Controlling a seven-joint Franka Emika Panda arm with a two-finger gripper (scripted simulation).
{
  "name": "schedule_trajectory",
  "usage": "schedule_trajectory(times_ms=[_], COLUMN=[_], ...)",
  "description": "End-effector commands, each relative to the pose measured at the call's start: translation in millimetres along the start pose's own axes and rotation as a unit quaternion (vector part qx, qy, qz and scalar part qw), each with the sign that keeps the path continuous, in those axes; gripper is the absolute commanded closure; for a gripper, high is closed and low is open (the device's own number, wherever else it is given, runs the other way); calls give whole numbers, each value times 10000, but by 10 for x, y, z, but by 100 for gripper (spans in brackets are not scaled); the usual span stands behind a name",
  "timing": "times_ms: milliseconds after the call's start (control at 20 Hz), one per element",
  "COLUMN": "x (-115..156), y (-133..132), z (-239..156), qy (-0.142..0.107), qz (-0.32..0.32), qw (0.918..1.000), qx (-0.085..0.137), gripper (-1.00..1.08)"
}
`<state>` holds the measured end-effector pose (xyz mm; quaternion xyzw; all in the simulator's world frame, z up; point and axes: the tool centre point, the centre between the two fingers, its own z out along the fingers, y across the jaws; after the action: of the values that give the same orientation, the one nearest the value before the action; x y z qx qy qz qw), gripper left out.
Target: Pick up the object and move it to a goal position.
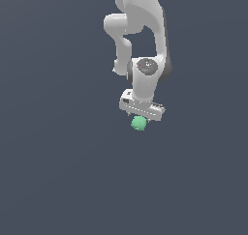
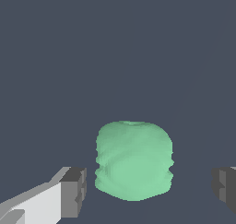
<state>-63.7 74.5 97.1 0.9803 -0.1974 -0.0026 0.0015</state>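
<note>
The flat slate-grey bench (image 1: 53,171) fills the exterior view from edge to edge, plain and unmarked. Over it hangs the white Panda arm (image 1: 145,31), coming down from the top of the exterior view, its rounded joints stacked one under another and its wrist pointing straight down. A dark round cap with tiny red marks sits on the side of the wrist joint.

Below that, the gripper (image 1: 140,117) sits as a pale crossbar, tilted a little so its end toward the exterior view's right is lower. And right under that bar, there it is: the object (image 1: 139,124), a small mint-green blob, clearly narrower than the bar above it and tucked up against its underside.

The wrist view gives the close look. The object (image 2: 133,161) is a rounded, lumpy lump with rippled sides and a faint dimple on top. The fingers (image 2: 73,191) stand wide, one dark pad on each side of the blob, with a visible strip of bench between each pad and the green surface. So the blob lies between the fingers but neither pad touches it. Whether it rests on the bench cannot be told from these views.
</note>
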Motion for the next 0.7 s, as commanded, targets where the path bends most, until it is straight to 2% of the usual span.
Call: schedule_trajectory(times_ms=[0,650], x=[-50,-97], y=[-25,-46], z=[30,174], qy=[13,19], qz=[107,181], qw=[9999,9998], qx=[11,18], gripper=[-92,-92])
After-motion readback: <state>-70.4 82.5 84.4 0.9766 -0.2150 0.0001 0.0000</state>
